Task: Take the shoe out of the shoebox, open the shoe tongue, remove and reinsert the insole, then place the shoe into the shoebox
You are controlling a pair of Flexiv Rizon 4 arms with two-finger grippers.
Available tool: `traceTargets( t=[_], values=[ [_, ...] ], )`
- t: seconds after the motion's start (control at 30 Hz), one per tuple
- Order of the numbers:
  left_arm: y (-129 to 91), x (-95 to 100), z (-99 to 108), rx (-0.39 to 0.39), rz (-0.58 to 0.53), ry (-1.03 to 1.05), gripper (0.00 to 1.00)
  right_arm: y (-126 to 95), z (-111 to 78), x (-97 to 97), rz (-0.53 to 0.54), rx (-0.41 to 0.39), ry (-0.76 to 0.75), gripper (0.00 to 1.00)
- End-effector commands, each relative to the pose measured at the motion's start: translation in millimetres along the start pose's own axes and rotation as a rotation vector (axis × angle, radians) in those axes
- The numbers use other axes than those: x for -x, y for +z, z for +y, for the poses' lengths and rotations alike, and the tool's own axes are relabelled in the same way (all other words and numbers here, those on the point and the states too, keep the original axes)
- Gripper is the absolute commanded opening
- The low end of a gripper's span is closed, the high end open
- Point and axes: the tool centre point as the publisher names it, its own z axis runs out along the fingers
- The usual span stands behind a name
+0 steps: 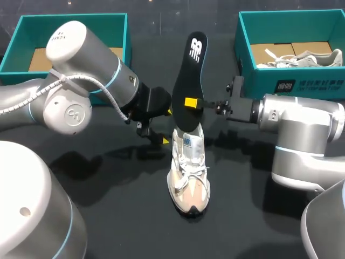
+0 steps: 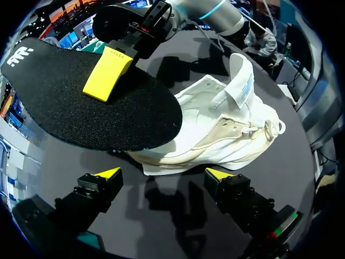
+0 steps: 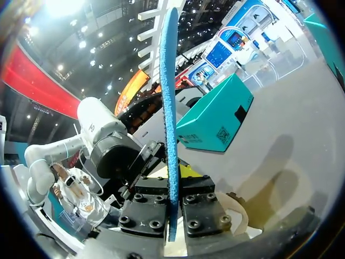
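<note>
A white and beige shoe stands on the black table, toe towards the front edge, its tongue pulled up. Over its opening a black insole stands nearly upright, and my right gripper is shut on its middle. In the left wrist view the insole hangs over the side of the shoe, pinched by the right arm's yellow fingertip. My left gripper is open beside the shoe's heel; its own view shows the gripper holding nothing. The right wrist view shows the insole edge-on, blue underneath, in the gripper.
A teal shoebox stands at the back left. Another teal shoebox at the back right holds a second shoe. Bare table lies in front of the shoe and to its left.
</note>
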Motion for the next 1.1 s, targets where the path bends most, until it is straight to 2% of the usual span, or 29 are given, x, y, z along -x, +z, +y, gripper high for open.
traceTargets(
  t=[0.03, 0.7, 1.1],
  values=[
    [9.5, 3.9, -0.8, 0.005, 0.002, -0.001, 1.0, 0.4, -1.6, 0.7, -0.001, 0.003, -0.004, 0.0],
    [6.6, 6.5, -1.0, -0.007, 0.051, 0.063, 1.0, -3.7, -4.0, 2.2, -0.014, 0.037, -0.014, 0.0],
    [6.6, 6.5, -1.0, -0.007, 0.051, 0.063, 1.0, -7.0, -0.9, 3.7, -0.017, 0.089, -0.077, 0.0]
  ],
)
